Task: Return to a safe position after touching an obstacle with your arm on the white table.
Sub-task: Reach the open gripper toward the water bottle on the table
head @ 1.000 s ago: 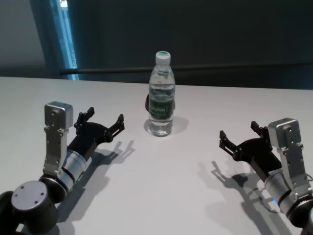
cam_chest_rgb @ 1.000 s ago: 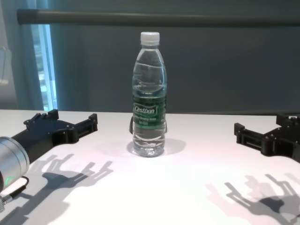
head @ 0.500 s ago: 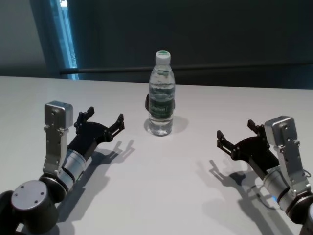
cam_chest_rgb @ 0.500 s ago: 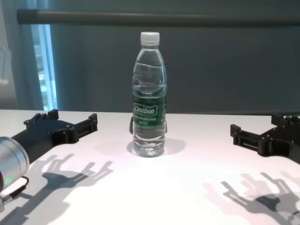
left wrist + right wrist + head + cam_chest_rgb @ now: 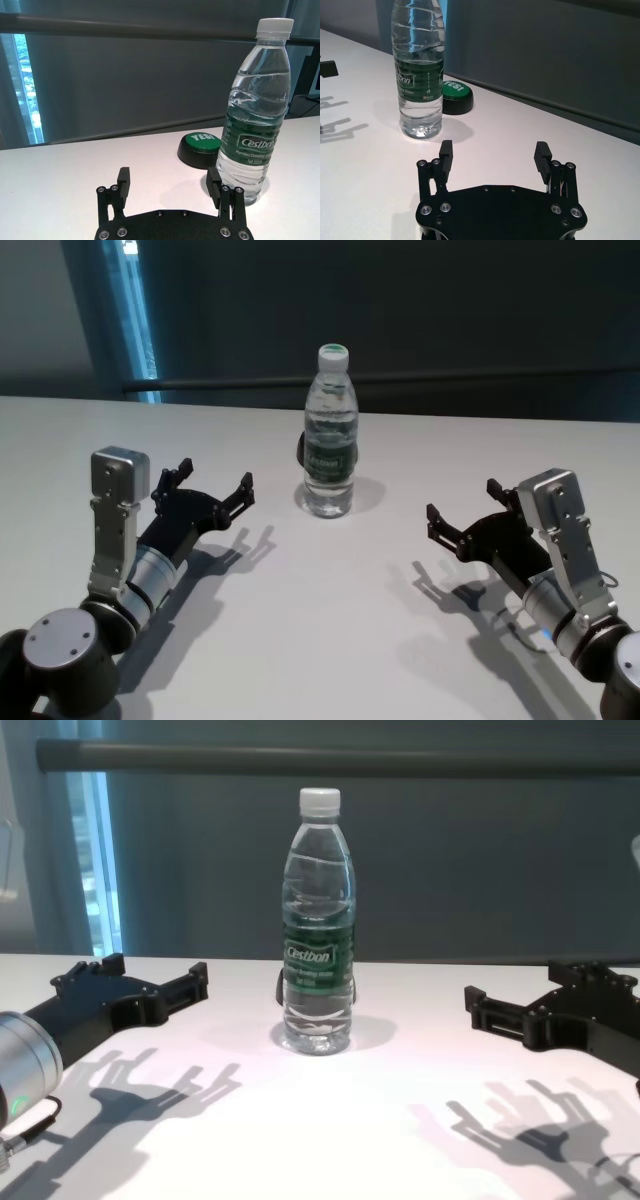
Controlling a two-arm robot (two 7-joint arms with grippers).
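Observation:
The obstacle, a clear water bottle [image 5: 329, 435] with a white cap and a dark green "Cestbon" label, stands upright mid-table on the white table [image 5: 320, 610]. My left gripper [image 5: 215, 480] rests low to the bottle's left, open and empty, a short gap from it. In the left wrist view the bottle [image 5: 255, 125] rises just beyond one of that gripper's fingers. My right gripper [image 5: 462, 502] hovers low to the bottle's right, open and empty, clearly apart from it. The right wrist view shows the bottle [image 5: 418, 75] ahead and off to one side.
A round black button with a green "YES!" top [image 5: 200, 147] sits just behind the bottle. A dark wall with a grey rail [image 5: 340, 758] runs behind the table's far edge. Bare white tabletop lies in front of the bottle between both arms.
My right gripper has slid left toward the bottle, staying open. The left arm and the bottle have not moved.

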